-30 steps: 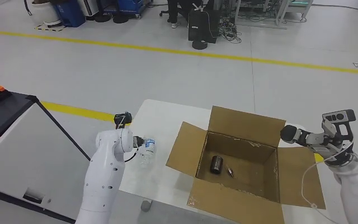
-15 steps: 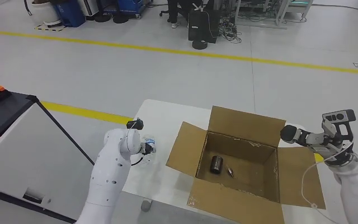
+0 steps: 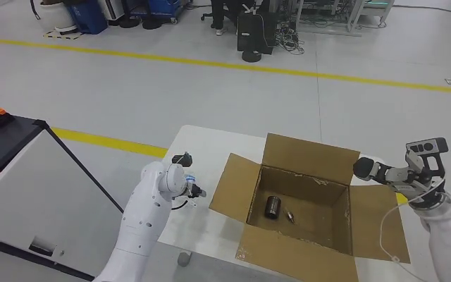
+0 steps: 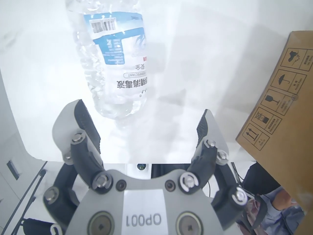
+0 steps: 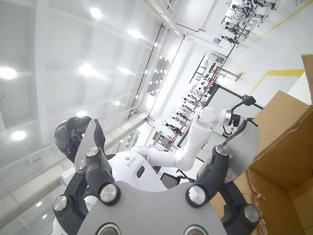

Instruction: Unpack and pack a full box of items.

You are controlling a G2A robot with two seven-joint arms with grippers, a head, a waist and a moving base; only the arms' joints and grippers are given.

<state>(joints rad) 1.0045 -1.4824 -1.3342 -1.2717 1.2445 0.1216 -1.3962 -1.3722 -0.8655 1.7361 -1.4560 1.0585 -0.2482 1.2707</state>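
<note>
Clear bottle point(image 4: 108, 54) — blue-white barcode label point(image 4: 115, 37) — near symbol-printed box flap point(image 4: 281, 103)

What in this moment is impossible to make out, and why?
Top view: the small item beside the dark cylinder in the box is too small to identify.
Top view: the box's near wall hides the floor strip just behind it.
Left wrist view: the cap end of the bottle fades into the white table ahead of the open left gripper.
Top view: the left arm covers most of the bottle.
</note>
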